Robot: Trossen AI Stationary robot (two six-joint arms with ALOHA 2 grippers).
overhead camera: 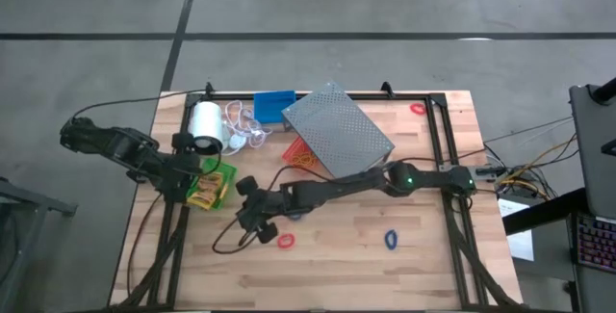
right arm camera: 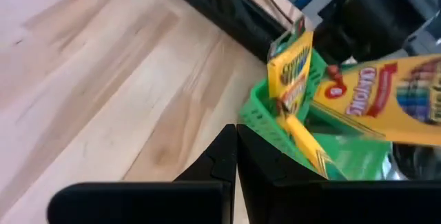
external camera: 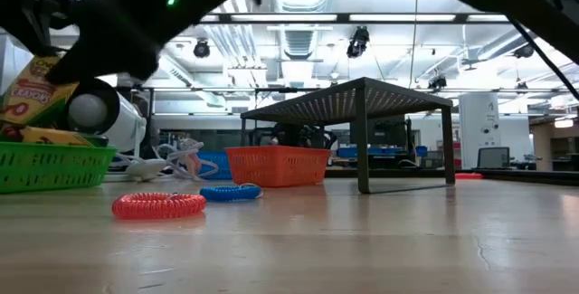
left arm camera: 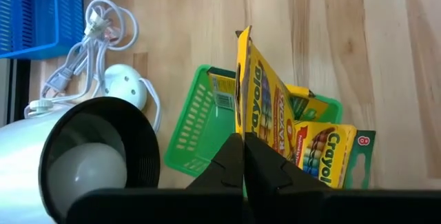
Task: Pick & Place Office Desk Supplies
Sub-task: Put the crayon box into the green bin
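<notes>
A green bin (left arm camera: 187,124) near the table's left edge holds two yellow-and-green crayon boxes. A third box (left arm camera: 263,96) hangs tilted above the bin, and one of the two in it lies face up across the bin's rim. My left gripper (left arm camera: 242,145) is shut on the third box, holding it above the bin. My right gripper (overhead camera: 254,221) is shut with nothing in it, raised over the table just right of the bin. A red ring (overhead camera: 286,241) and a blue ring (external camera: 231,192) lie flat on the table beside it. Another blue ring (overhead camera: 391,240) lies toward the near right.
A grey perforated rack (overhead camera: 337,130) stands at the far middle, with a red-orange bin (overhead camera: 300,152) at its near left corner. A blue bin (overhead camera: 273,107) and a white roll (overhead camera: 204,125) with white cord are at the far left. A red ring (overhead camera: 417,108) lies far right.
</notes>
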